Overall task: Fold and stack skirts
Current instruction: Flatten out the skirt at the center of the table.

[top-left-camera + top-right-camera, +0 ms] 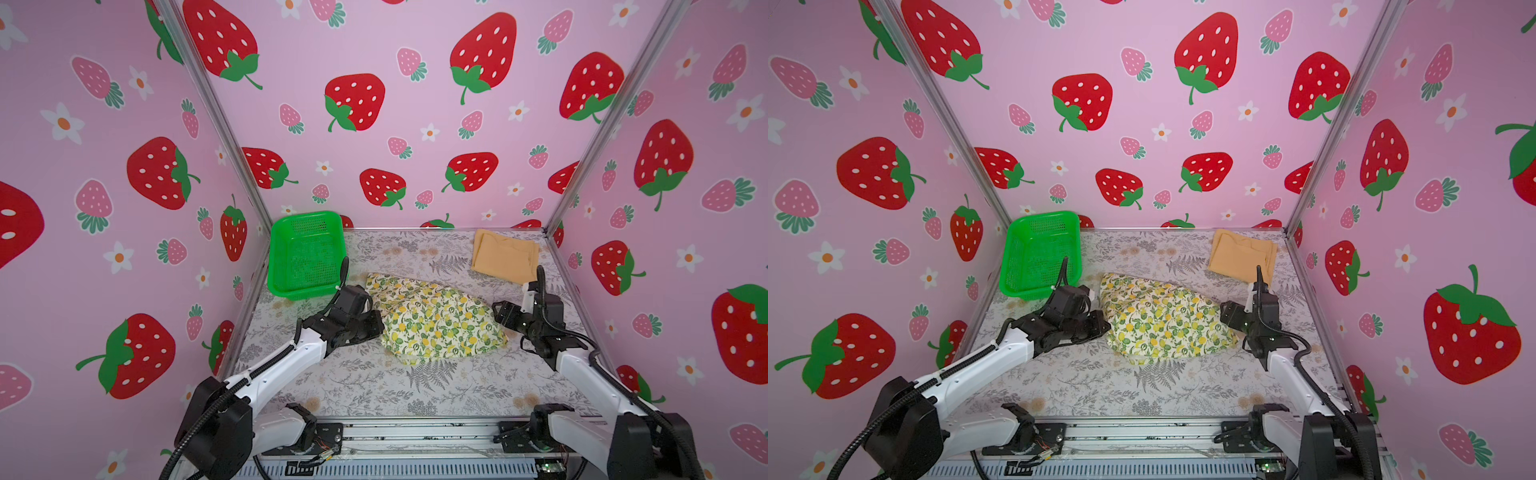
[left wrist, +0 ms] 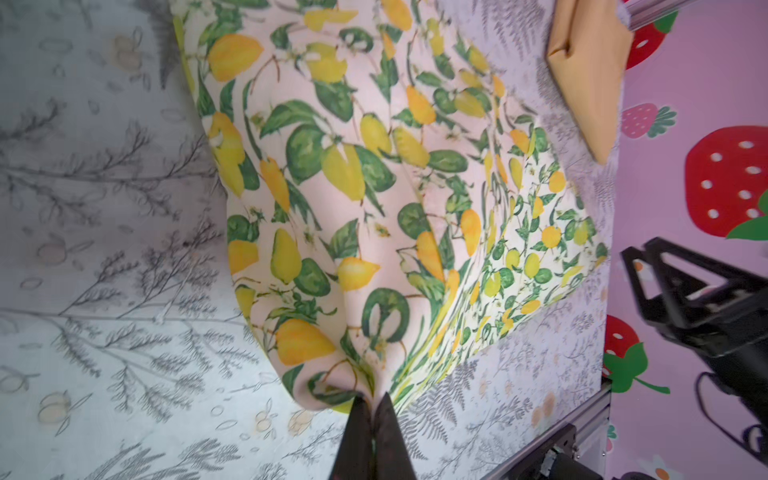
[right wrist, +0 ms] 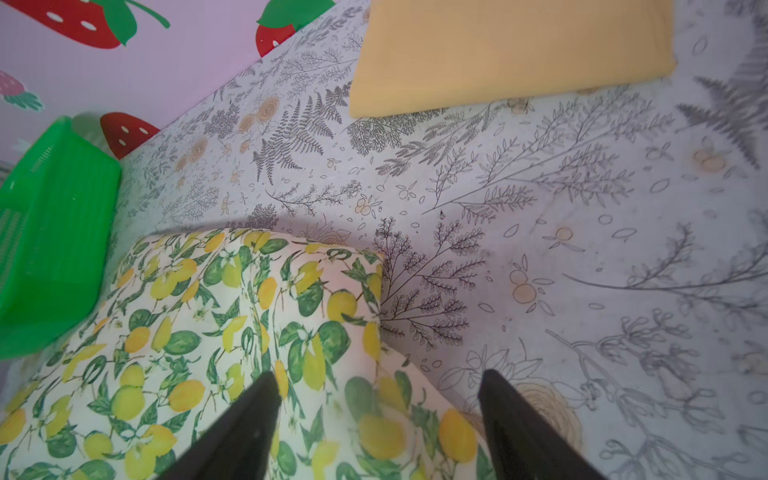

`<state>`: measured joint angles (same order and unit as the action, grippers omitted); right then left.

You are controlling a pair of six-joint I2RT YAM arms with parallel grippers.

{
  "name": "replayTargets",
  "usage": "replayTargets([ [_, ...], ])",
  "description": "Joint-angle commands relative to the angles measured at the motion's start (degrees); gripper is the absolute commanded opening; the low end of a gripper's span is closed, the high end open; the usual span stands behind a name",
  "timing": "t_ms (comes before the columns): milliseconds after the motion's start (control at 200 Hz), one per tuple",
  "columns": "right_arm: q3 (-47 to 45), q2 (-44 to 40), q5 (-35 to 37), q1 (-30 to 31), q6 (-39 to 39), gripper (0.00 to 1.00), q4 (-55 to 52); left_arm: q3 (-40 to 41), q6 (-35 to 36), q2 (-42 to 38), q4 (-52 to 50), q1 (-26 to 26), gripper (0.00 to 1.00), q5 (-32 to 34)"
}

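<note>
**top views.**
- lemon-print skirt (image 1: 436, 320): lies mid-table (image 1: 374, 386), bunched into a low hump, not yet a flat fold. its long axis runs from far left to near right, with the far-left end just beside the green basket (image 1: 305, 253).
- mustard skirt (image 1: 505, 255): folded flat in the far right corner, well apart from the lemon one. it is nearly square, so no clear long axis. it is likely parked there as the base of the stack.
- the two arms flank the lemon skirt, one at each end, which suits drawing it out straight.

**left wrist.**
- left gripper (image 2: 372, 405): jaws are pinched together on a gathered tuck at the lemon-print skirt's left edge. the cloth fans away from the pinch toward the right with its pleats radiating, so this hold appears to anchor that end.

**right wrist.**
- right gripper (image 3: 379, 374): jaws are wide apart and hold nothing. one finger is above the print and the other above bare table, so they straddle the skirt's right edge. it is probably placed for a fresh grab.
</note>
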<state>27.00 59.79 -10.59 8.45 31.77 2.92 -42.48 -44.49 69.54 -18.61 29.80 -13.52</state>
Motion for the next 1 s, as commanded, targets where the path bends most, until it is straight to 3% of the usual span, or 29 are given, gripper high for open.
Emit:
replayTargets([
  [0, 2.30, -1.60, 1.23, -0.31, 0.56, 1.00, 1.11, 2.88, -2.49, -2.11, 1.02, 0.21, 0.00, 0.17],
  [455, 13.13, 21.39, -4.45, 1.31, 2.33, 1.00, 8.75, 12.42, -8.91, -10.04, -3.89, 3.17, 0.00, 5.33],
  [475, 13.30, 22.15, -4.52, 1.68, 2.22, 1.00, 8.84, 12.94, -9.21, -10.43, -3.94, 3.50, 0.04, 6.10],
  [500, 13.57, 23.02, -4.53, 2.19, 2.18, 1.00, 8.86, 13.51, -9.65, -10.81, -4.13, 3.75, 0.17, 7.34],
  [535, 13.85, 24.15, -4.41, 2.81, 2.07, 1.00, 9.07, 13.99, -9.90, -11.27, -4.54, 4.06, 0.28, 7.99],
  [600, 14.29, 25.77, -4.57, 3.90, 2.13, 1.00, 9.51, 13.65, -9.94, -12.08, -6.54, 4.29, 0.40, 9.20],
  [715, 14.98, 28.18, -6.01, 5.76, 3.01, 1.00, 10.70, 10.12, -9.74, -15.28, -10.99, 4.38, 0.53, 12.60],
  [816, 15.61, 29.64, -6.26, 7.89, 3.64, 1.00, 10.84, 5.65, -8.72, -16.95, -10.96, 4.14, 0.85, 16.80],
  [996, 15.45, 30.45, -6.22, 9.71, 4.35, 1.00, 10.47, -5.14, -4.29, -7.12, -6.70, 3.16, 0.90, 17.00],
])
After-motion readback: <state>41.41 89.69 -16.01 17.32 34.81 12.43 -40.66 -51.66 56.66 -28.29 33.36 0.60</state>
